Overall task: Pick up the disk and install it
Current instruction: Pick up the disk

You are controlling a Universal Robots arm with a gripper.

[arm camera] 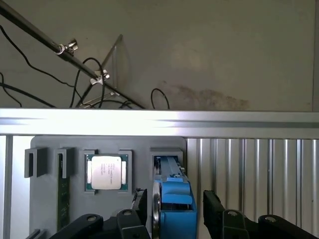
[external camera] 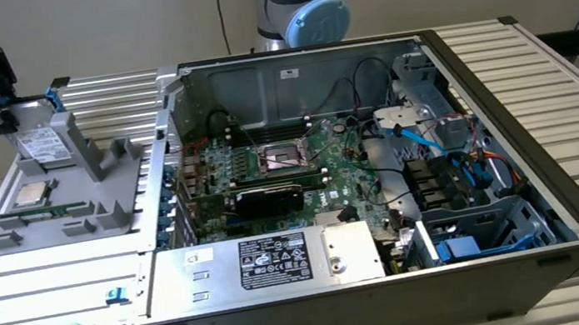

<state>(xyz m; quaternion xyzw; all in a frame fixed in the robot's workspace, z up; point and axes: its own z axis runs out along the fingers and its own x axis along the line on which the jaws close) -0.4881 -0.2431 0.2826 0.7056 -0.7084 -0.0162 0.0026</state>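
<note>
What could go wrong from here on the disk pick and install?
1. The fingers straddle the blue-framed silver-grey disk standing in the grey plastic holder, with a gap on one side; an off-centre close might tilt or jam it.
2. The square silver CPU chip sits in the next pocket, near one finger; it could get bumped.
3. Loose blue and black cables crowd the open dark computer case; snag risk.

Printed labels on the disk and silver box are illegible.

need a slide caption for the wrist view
Open gripper straddles the blue-framed silver-grey rectangular hard disk standing in a grey plastic holder, beside a small square silver CPU chip.
</note>
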